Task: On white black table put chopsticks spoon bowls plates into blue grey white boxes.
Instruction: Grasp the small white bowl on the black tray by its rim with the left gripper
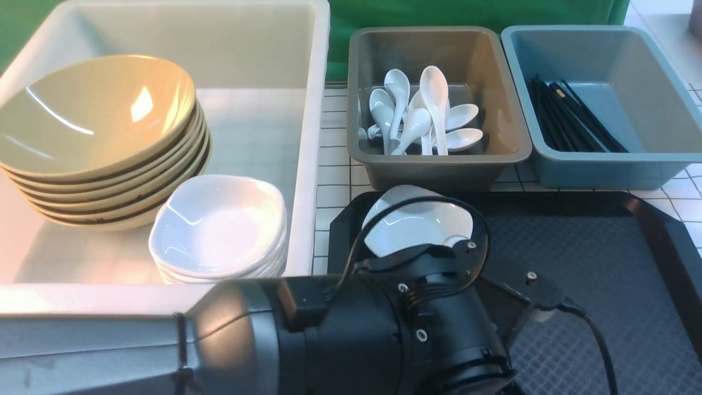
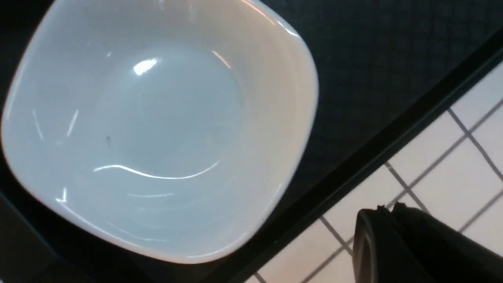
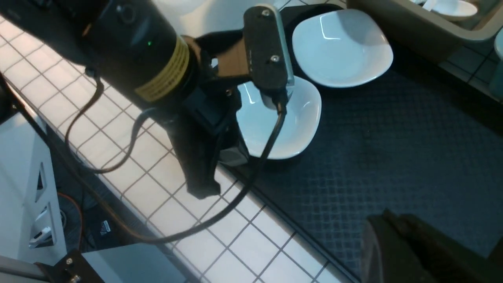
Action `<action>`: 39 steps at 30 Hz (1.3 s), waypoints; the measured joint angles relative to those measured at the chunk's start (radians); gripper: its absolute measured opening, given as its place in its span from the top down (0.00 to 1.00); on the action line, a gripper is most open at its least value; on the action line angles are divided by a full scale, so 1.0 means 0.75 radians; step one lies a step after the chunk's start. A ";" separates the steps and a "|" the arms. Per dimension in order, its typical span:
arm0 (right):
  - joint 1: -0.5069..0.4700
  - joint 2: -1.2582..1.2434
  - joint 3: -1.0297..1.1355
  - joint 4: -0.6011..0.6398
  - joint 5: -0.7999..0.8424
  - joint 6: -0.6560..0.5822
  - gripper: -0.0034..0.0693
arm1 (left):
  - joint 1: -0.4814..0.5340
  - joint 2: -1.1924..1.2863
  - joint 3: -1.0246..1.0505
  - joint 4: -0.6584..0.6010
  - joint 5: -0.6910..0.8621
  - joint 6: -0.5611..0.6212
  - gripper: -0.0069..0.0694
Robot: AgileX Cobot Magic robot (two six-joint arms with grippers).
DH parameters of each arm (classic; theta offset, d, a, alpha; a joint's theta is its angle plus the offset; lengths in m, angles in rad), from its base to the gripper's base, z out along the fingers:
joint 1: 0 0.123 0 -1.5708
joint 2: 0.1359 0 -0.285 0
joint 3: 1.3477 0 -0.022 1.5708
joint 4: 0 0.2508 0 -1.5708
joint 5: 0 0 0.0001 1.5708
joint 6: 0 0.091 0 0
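Note:
Two white plates lie on the black tray (image 3: 373, 165): one near the grey box (image 3: 342, 47) and one under my left wrist (image 3: 275, 122), which fills the left wrist view (image 2: 157, 125). My left gripper (image 2: 387, 208) is shut and empty, just off that plate's edge over the white tiles; it also shows in the right wrist view (image 3: 202, 188). My right gripper (image 3: 387, 218) is shut and empty above the tray. The white tub (image 1: 307, 164) holds stacked olive bowls (image 1: 98, 126) and white plates (image 1: 219, 225). Spoons (image 1: 422, 118) lie in the grey box (image 1: 439, 164), chopsticks (image 1: 570, 118) in the blue box (image 1: 603, 170).
My left arm (image 1: 356, 334) fills the front view's foreground and hides most of the tray's near left. One plate (image 1: 417, 219) shows behind it. A green backdrop (image 1: 439, 13) stands behind the boxes. The table's near edge (image 3: 118, 204) drops to cables and gear.

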 joint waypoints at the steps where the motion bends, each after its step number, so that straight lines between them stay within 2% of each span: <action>1: 0.000 -0.009 0.000 0.000 0.000 -0.010 0.89 | 0.019 0.008 0.000 0.006 0.000 -0.023 0.88; 3: 0.000 -0.019 0.000 0.000 0.000 -0.015 0.89 | 0.031 0.013 0.000 0.012 0.000 -0.032 0.85; 11: 0.000 -0.120 0.000 0.000 0.000 -0.017 0.89 | 0.061 0.056 -0.001 0.051 -0.075 0.067 0.46; 13: 0.000 -0.132 0.000 0.000 0.000 -0.017 0.89 | 0.061 0.083 -0.001 0.071 -0.109 0.074 0.39; 15: 0.000 -0.140 0.000 0.000 0.000 -0.017 0.89 | 0.061 0.129 -0.001 0.109 -0.143 0.076 0.32; 17: 0.000 -0.146 0.000 0.000 0.000 -0.017 0.89 | 0.061 0.210 -0.003 0.217 -0.168 0.056 0.26; 20: 0.000 -0.147 0.000 0.000 0.000 -0.017 0.89 | 0.061 0.272 -0.003 0.341 -0.174 -0.010 0.27; 22: 0.000 -0.147 0.000 0.000 0.000 -0.017 0.89 | 0.061 0.311 -0.016 0.479 -0.196 -0.156 0.27; 26: 0.000 -0.147 0.000 0.000 0.000 -0.027 0.89 | 0.061 0.335 -0.027 0.563 -0.209 -0.270 0.29; 30: 0.000 -0.147 0.000 0.000 0.000 -0.037 0.89 | 0.058 0.336 -0.027 0.545 -0.214 -0.294 0.45; 32: 0.000 -0.147 0.000 0.000 0.000 -0.044 0.89 | 0.055 0.333 -0.030 0.531 -0.205 -0.285 0.67; 33: 0.000 -0.147 0.000 0.000 0.000 -0.047 0.89 | 0.054 0.322 -0.033 0.526 -0.186 -0.275 0.73; 39: 0.000 -0.147 0.000 0.000 0.000 -0.047 0.89 | 0.056 0.187 -0.025 0.358 -0.137 -0.229 0.78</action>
